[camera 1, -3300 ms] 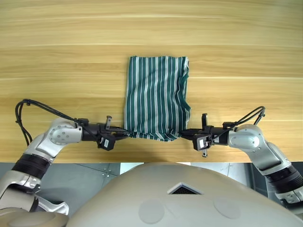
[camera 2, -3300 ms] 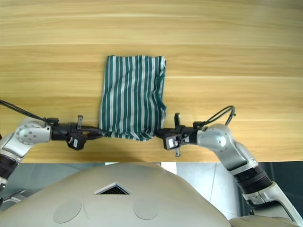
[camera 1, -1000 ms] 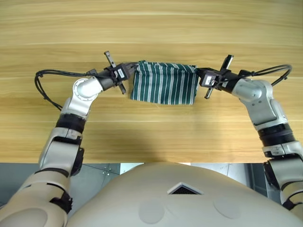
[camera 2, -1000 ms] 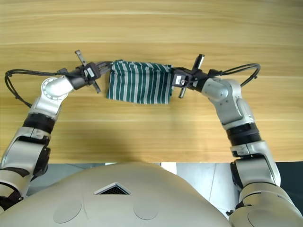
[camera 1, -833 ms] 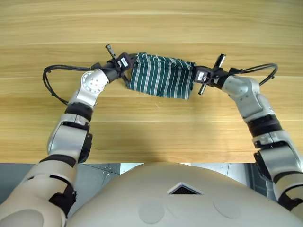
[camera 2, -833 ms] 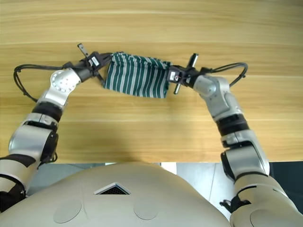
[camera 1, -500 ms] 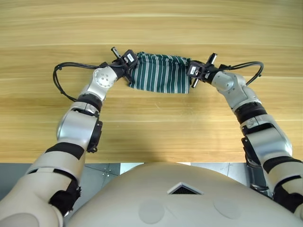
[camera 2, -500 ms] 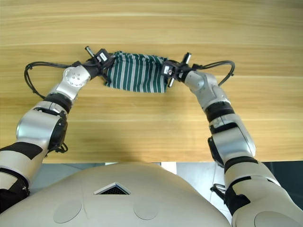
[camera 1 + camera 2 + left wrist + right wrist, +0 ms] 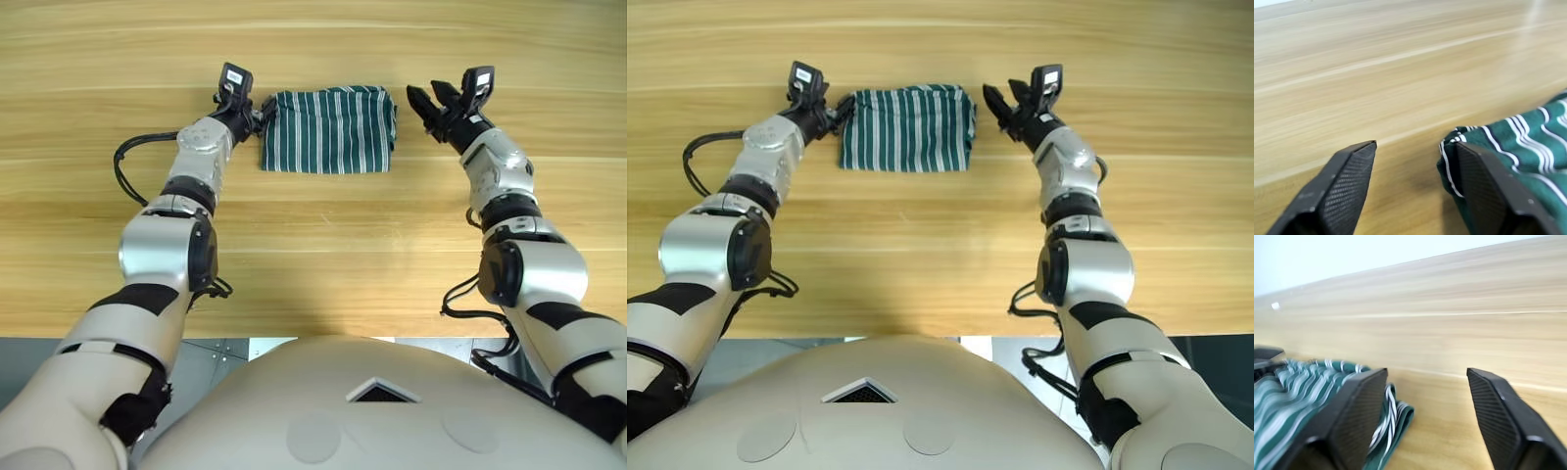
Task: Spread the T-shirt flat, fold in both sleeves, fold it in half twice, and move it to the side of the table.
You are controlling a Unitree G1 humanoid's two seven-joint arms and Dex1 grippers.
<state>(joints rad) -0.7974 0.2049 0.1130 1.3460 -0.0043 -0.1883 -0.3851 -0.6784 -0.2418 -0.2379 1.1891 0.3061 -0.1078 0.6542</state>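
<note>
Entry: both arms are stretched out over the far half of the counter point(image 9: 313, 255).

T-shirt point(image 9: 328, 130): folded down to a small, wide rectangle, dark green with thin white stripes running near to far. It lies flat on the light wood counter, far of centre, between the two grippers. The near edge looks straight. The far right corner is a little rounded, and layered folds show there.

Left gripper point(image 9: 257, 115): at the T-shirt's far left corner, low over the counter. Jaws are open at a moderate width and hold nothing. In the left wrist view the folded corner of the cloth sits just at the inner face of one finger point(image 9: 1484, 186). I cannot tell from here whether the two are touching. The gap between the jaws is otherwise bare wood.

Right gripper point(image 9: 433, 98): off the T-shirt's right edge, level with its far corner, with a strip of bare counter between them in the head views. Jaws are open at a moderate width, nothing between them. In the right wrist view the striped folds lie past one finger, outside the gap.

I read both sets of jaws as open and the cloth as resting on the counter by its own weight.
</note>
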